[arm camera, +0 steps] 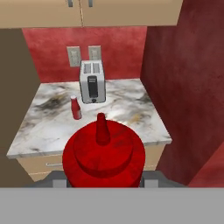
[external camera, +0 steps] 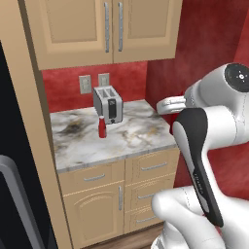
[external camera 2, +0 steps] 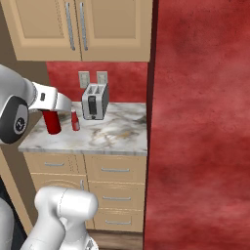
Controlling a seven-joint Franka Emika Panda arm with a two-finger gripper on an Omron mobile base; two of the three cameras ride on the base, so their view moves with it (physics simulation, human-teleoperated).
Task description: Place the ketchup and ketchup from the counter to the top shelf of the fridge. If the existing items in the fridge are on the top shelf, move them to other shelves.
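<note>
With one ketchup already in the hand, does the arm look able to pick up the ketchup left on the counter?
Probably not yet: the hand is shut on the held ketchup. The way to the ketchup on the counter, standing in front of the toaster, looks free otherwise.

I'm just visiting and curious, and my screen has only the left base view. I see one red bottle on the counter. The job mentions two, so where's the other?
Observer: The end effector is shut on it. It's the darker ketchup bottle, and the hand view looks down on its nozzle.
Operator: Where is it relative to the bottle I see?
Observer: In the right base view it hangs just left of the paler-topped ketchup bottle, which stands on the counter near the toaster.
</note>
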